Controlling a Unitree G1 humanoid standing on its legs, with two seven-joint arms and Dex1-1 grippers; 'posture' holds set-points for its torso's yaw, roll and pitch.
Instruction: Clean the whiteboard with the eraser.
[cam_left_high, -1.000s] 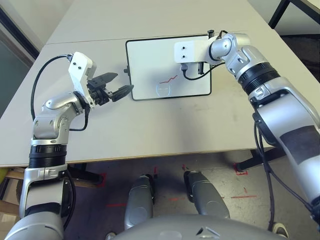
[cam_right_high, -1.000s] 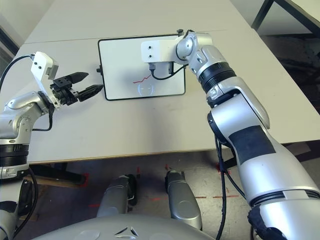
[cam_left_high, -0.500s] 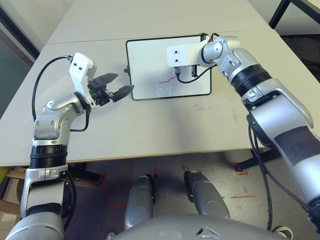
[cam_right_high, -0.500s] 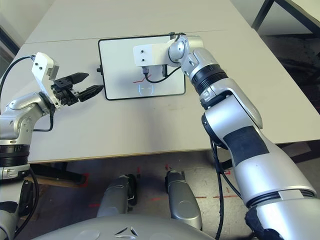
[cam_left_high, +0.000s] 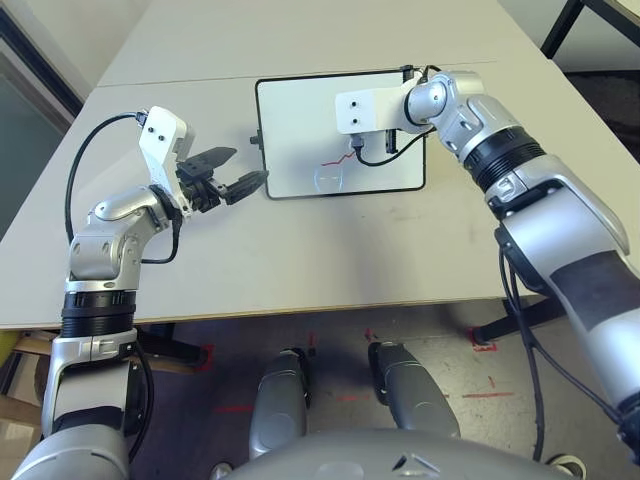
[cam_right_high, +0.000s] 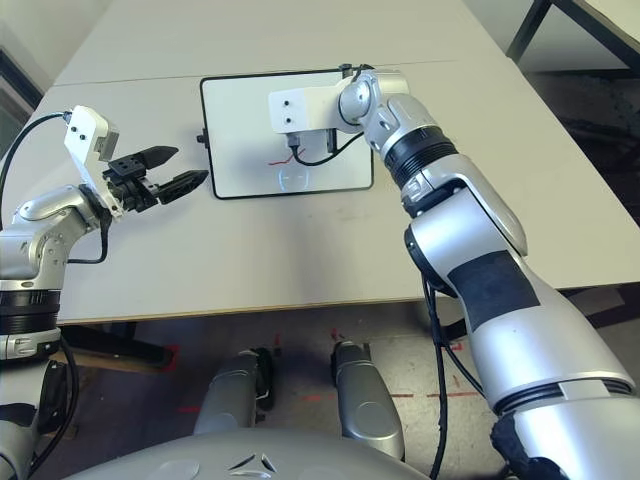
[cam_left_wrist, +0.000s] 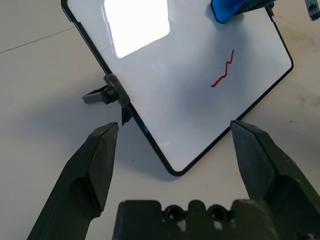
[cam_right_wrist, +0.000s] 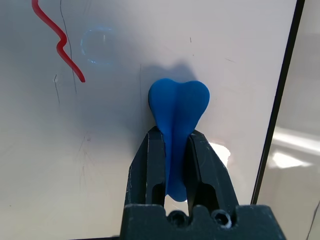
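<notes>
Bench (cam_left_high: 330, 260): I see a pale grey top with a seam running across its far part.
Whiteboard (cam_left_high: 300, 130): propped at a tilt on my bench, just this side of the seam, black-framed, with a small knob on its left short side.
Red squiggle (cam_left_high: 338, 159): sits on the board's near half.

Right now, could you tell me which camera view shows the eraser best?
The right wrist view: the blue eraser sits centred and close, clamped in the right gripper over the whiteboard. The left wrist view catches just one blue end at the edge. In the eye views the right wrist hides it.
</notes>
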